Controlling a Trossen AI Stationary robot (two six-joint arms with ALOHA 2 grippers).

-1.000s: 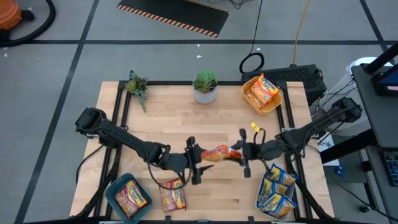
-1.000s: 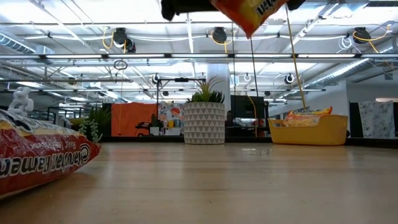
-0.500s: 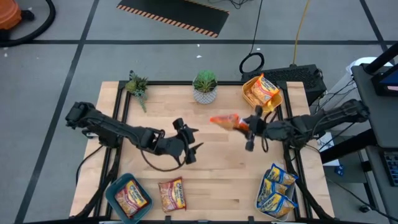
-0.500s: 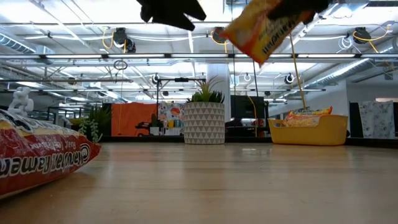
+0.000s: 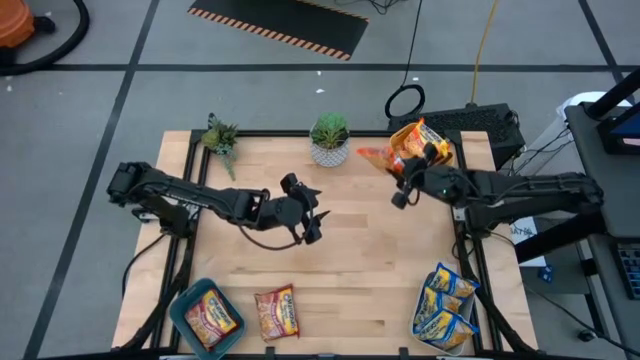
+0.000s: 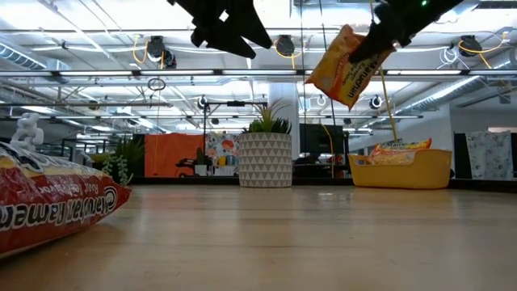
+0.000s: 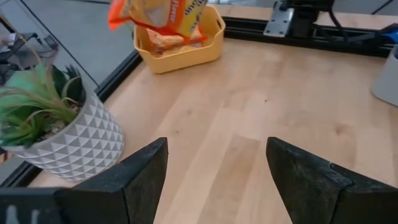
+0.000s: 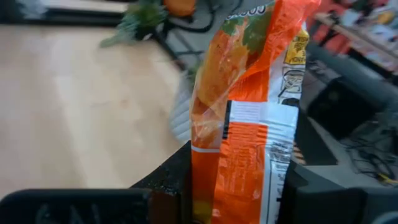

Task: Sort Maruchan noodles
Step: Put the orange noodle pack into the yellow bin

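Gripping an orange-yellow crinkly plastic noodle packet [image 5: 378, 157] between its two dark fingers, right gripper [image 5: 407, 178] up in the air at the far right of the light wooden table [image 5: 350, 270], just left of the yellow plastic bin [image 5: 438, 170]. Packet hanging clear of the tabletop in the low view [image 6: 346, 66], and clamped upright between the jaws in the right wrist view [image 8: 245, 124]. Inside that yellow bin, one more orange-yellow packet [image 5: 424, 147] already lying.

Spread wide and holding nothing, left gripper [image 5: 308, 212] raised over the middle of the table, well apart from the right one; bare wood between its fingers [image 7: 134, 180] in the left wrist view.

Beyond the grippers, at the far edge, a white patterned pot with a green plant [image 5: 329, 140] near the middle, and a smaller loose green sprig [image 5: 220, 138] toward the far left corner.

At the near left, a red flat packet [image 5: 278, 313] lying on the wood just beside a teal bin [image 5: 183, 305] with another red packet [image 5: 210, 316] in it. At the near right corner, several blue-and-yellow packets [image 5: 445, 305] heaped together in a pale bin, its walls hard to tell.
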